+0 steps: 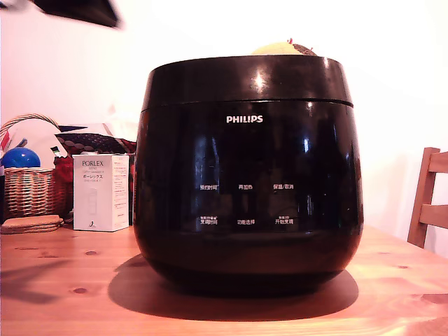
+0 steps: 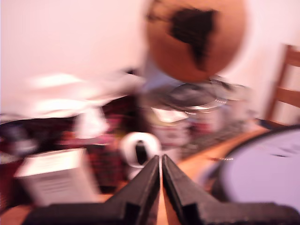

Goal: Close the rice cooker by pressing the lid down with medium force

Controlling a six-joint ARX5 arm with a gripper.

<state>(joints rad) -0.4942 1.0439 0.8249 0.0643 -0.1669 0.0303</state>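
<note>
One rice cooker (image 1: 248, 175) is filling the middle of the exterior view, sitting on a wooden table (image 1: 63, 287) and casting a dark shadow around its base. Its single lid (image 1: 248, 80) is lying down flat on the body, with a thin seam running between the two, so the pot is showing as closed. The white logo and six small white button labels in two rows of three are facing the camera.

In the left of that frame, one white PORLEX box (image 1: 101, 192) is standing upright, apart from the cooker. Further left, one wicker basket (image 1: 28, 189) is holding a blue ball (image 1: 19, 157), and a small stack of coasters (image 1: 31, 224) is lying in front of it. One wooden chair (image 1: 427, 203) is showing at the right edge. A dark blurred shape is sitting in the upper left corner; what it is cannot be told.

The wrist view is heavily smeared. The one gripper (image 2: 161, 161) is pointing up from the lower middle of the frame, its two black fingers (image 2: 145, 183) pressed together at the tips with nothing between them. The lid's rounded edge (image 2: 262, 173) is appearing in the lower right, and the box (image 2: 56, 180) in the lower left.
</note>
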